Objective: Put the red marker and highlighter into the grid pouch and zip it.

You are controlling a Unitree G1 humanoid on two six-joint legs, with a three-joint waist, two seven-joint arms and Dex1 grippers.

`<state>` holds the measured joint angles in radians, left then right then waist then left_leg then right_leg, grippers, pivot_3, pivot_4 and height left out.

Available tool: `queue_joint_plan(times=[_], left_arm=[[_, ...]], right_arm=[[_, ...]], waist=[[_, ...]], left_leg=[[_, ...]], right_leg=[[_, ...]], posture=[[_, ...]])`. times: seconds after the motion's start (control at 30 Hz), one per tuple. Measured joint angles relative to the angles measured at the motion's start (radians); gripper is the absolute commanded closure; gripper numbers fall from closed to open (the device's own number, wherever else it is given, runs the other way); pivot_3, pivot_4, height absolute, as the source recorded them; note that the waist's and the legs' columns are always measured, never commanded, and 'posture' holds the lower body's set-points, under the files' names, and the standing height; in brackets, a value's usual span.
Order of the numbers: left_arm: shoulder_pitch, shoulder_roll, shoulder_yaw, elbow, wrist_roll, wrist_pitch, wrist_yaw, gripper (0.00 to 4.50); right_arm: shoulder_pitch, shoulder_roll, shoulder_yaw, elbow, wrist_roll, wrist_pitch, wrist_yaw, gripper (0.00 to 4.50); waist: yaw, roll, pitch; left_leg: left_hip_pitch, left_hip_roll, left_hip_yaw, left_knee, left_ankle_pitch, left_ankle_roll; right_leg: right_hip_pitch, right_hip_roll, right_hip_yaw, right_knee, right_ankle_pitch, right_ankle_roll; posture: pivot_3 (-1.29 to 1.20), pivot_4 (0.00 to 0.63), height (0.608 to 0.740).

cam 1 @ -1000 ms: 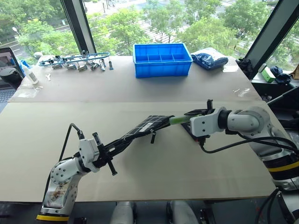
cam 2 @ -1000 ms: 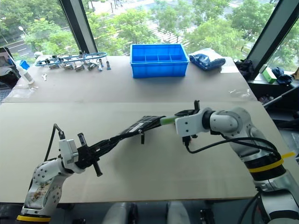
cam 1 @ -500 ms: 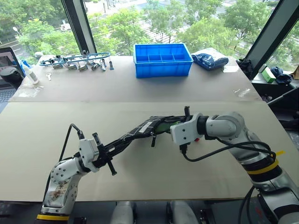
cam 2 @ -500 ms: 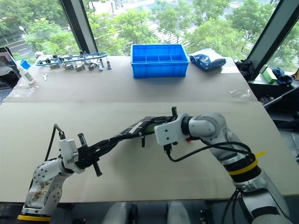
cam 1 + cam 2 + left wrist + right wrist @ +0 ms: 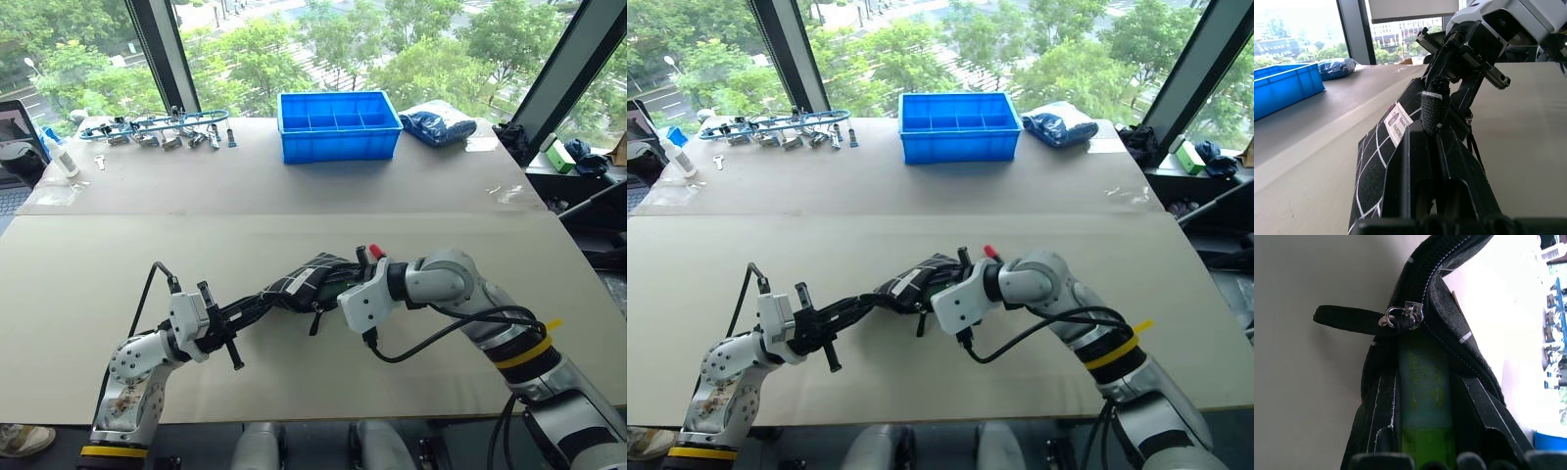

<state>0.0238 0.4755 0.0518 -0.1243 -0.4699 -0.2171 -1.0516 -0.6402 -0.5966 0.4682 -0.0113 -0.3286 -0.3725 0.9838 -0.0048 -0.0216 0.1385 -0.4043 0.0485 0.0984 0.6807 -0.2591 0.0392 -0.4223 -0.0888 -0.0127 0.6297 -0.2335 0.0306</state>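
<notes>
1. On my left wrist view I see a small white rectangular label [image 5: 1398, 124] sewn on the black fabric pouch with white grid lines [image 5: 1376, 161]. It carries dark print, but I cannot make out the letters with any certainty.
2. I can read no other text, number or sign anywhere.

You're in an office-like test room: a broad worktable [image 5: 294, 186] beside tall windows [image 5: 431, 39] over trees at twelve o'clock, laptop [image 5: 15, 147] at ten.
</notes>
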Motion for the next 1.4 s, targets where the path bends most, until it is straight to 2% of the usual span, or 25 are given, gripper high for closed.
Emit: queue_joint_plan(times=[0.03,0.1,0.13,0.2,0.4,0.57,0.73,0.83,0.97,1.13,1.2,1.4], left_arm=[[-0.006,-0.001,0.0,0.005,0.0,0.0,-0.001,4.5],[-0.011,-0.003,0.0,0.006,0.0,-0.001,-0.001,4.5],[-0.012,-0.005,0.0,0.006,0.0,-0.003,-0.001,4.5],[-0.012,-0.01,-0.001,0.006,0.0,-0.006,-0.002,4.5],[-0.009,-0.011,-0.003,0.005,0.0,-0.022,-0.008,4.5],[-0.008,-0.011,-0.003,0.004,-0.001,-0.024,-0.007,4.5],[-0.008,-0.011,-0.005,0.002,-0.001,-0.024,-0.007,4.5],[-0.001,-0.011,-0.005,-0.002,-0.002,-0.024,-0.004,4.5],[-0.001,-0.011,-0.005,-0.007,-0.002,-0.024,0.003,4.5],[0.01,-0.01,-0.003,-0.019,-0.002,-0.024,0.012,4.5],[0.017,-0.01,-0.003,-0.02,-0.002,-0.024,0.015,4.5],[0.02,-0.01,-0.004,-0.023,-0.002,-0.024,0.022,4.5]], right_arm=[[-0.012,0.009,0.001,0.033,-0.002,-0.015,-0.006,3.48],[-0.017,0.023,-0.002,0.057,0.003,-0.015,-0.004,2.48],[-0.016,0.024,-0.002,0.063,0.014,-0.006,0.0,2.3],[-0.016,0.025,-0.01,0.064,0.045,0.029,0.017,1.63],[-0.055,-0.031,-0.081,0.072,0.151,0.099,0.079,1.63],[-0.13,-0.107,-0.21,0.061,0.292,0.185,0.142,1.63],[-0.109,-0.17,-0.31,-0.083,0.542,0.507,0.236,1.63],[-0.013,-0.263,-0.318,-0.102,0.567,0.595,0.29,1.63],[0.03,-0.239,-0.316,-0.027,0.485,0.697,0.16,1.63],[0.039,-0.082,-0.333,-0.07,0.541,1.144,-0.049,1.63],[0.041,-0.062,-0.332,-0.094,0.54,1.228,-0.11,1.63],[0.044,-0.049,-0.322,-0.095,0.519,1.297,-0.204,1.63]], waist=[[0.0,0.0,0.0],[0.0,0.0,0.0],[0.0,0.0,0.0],[0.001,0.0,0.0],[0.001,0.0,0.0],[0.001,0.0,0.0],[0.005,0.0,0.0],[0.017,0.0,0.0],[0.01,0.0,0.0],[0.002,0.0,0.0],[0.004,0.0,0.0],[0.014,0.0,0.0]], left_leg=[[0.0,0.0,0.0,0.0,0.0,0.0],[0.0,0.0,0.0,0.0,0.0,0.0],[0.0,0.0,0.0,0.0,0.0,0.0],[0.0,0.0,0.0,0.0,0.0,0.0],[0.0,0.0,-0.001,0.0,0.0,0.0],[0.0,0.001,-0.001,0.0,0.0,0.0],[0.0,0.001,-0.005,0.0,0.0,0.001],[0.0,0.0,-0.006,0.0,-0.001,0.001],[0.0,0.0,-0.005,0.0,-0.001,0.001],[-0.001,0.001,-0.006,-0.001,0.0,0.0],[-0.001,0.001,-0.006,0.0,0.0,0.0],[-0.002,-0.001,-0.006,0.0,0.0,0.001]], right_leg=[[0.0,0.0,0.0,0.0,0.0,0.0],[0.0,0.0,0.0,0.0,0.0,0.0],[0.0,0.0,0.0,0.0,0.0,0.0],[0.0,-0.001,0.0,0.0,0.0,0.0],[0.0,-0.001,0.0,0.0,0.0,0.0],[0.0,-0.001,0.0,0.0,0.0,0.0],[0.0,-0.002,0.0,0.0,0.0,0.0],[0.001,-0.004,0.0,-0.001,0.001,0.0],[0.0,-0.002,0.001,0.0,0.001,0.0],[-0.002,0.0,0.001,0.002,0.0,-0.002],[-0.001,-0.001,0.0,0.001,0.0,-0.002],[-0.001,-0.002,0.0,0.0,0.001,0.0]], posture=[[0.0,0.15,0.74],[0.0,0.15,0.74],[0.0,0.15,0.74],[0.0,0.15,0.74],[0.0,0.15,0.74],[0.0,0.15,0.74],[0.0,0.15,0.74],[0.0,0.15,0.74],[0.0,0.15,0.74],[0.0,0.15,0.74],[0.0,0.15,0.74],[0.0,0.15,0.74]])
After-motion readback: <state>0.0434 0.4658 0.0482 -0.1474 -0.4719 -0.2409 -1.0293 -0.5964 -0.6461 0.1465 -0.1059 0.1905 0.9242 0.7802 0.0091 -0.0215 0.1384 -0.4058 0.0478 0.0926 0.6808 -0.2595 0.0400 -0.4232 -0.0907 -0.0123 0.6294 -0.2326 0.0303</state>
